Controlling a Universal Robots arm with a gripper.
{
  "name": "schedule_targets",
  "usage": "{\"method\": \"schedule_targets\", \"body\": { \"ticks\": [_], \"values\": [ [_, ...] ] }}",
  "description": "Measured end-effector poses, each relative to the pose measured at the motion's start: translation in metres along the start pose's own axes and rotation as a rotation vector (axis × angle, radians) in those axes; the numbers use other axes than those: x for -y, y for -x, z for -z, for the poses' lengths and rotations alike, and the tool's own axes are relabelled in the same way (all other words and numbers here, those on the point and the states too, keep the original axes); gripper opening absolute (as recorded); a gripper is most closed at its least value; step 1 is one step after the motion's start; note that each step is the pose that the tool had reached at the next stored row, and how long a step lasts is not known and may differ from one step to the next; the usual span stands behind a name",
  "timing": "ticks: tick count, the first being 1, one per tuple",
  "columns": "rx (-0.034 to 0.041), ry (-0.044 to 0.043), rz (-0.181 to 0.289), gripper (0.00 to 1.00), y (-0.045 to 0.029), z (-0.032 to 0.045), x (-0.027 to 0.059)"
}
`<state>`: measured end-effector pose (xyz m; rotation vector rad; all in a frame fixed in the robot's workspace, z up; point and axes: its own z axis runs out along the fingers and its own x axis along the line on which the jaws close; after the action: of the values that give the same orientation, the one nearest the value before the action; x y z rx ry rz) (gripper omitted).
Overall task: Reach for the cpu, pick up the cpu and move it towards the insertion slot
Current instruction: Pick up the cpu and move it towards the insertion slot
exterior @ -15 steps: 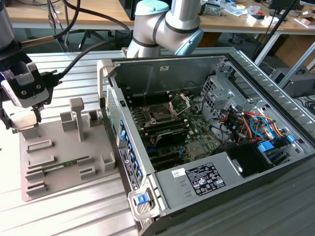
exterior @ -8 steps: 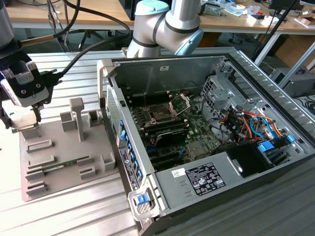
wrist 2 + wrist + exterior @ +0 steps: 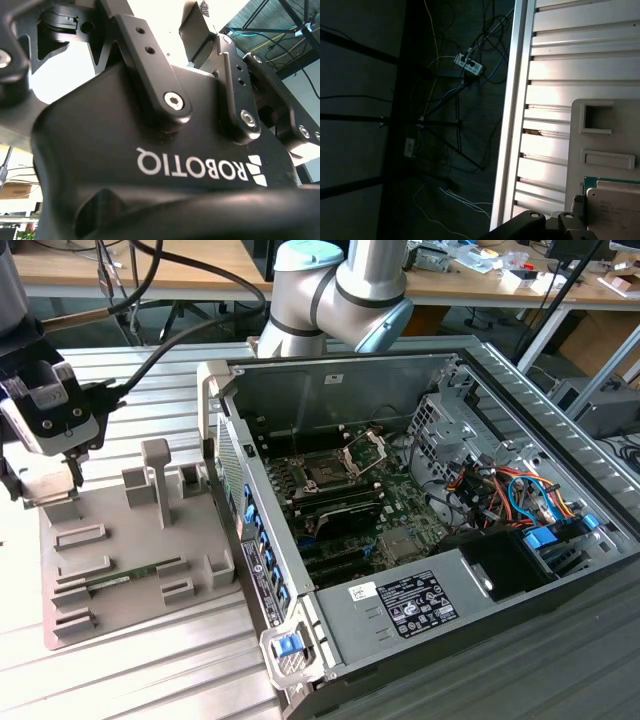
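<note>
My claw (image 3: 48, 468) hangs at the exterior view's left, low over the grey parts tray (image 3: 130, 570) on the ribbed metal table (image 3: 150, 680), well apart from the open computer case (image 3: 400, 375). The chip (image 3: 615, 210) is right by me. In the first wrist view its pale silvery top with a green edge lies on the tray, just beside my claw's black metalwork. So the reach looks done, or close to it.

I cannot tell whether I have the chip gripped. My own body blocks the second wrist view, and the pale square below me in the exterior view may be the chip or a block of the tray. My claw is about half open.

The socket (image 3: 328, 473) sits inside the case, a dark square on the green board with its metal frame (image 3: 365, 448) swung up, and I see nothing in it. It lies far to the exterior view's right of me. By my reckoning the pick-up is not shown finished, and the whole carry toward the socket is left. A thin green memory stick (image 3: 120, 581) lies in the tray, untouched.
</note>
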<state>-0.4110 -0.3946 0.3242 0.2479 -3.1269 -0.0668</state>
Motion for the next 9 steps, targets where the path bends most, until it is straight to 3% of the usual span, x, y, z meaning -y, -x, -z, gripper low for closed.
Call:
{"method": "schedule_targets", "body": {
  "ticks": [9],
  "values": [
    [-0.0002, 0.0, 0.0, 0.55, 0.0001, 0.0022, -0.0001]
  ]
}}
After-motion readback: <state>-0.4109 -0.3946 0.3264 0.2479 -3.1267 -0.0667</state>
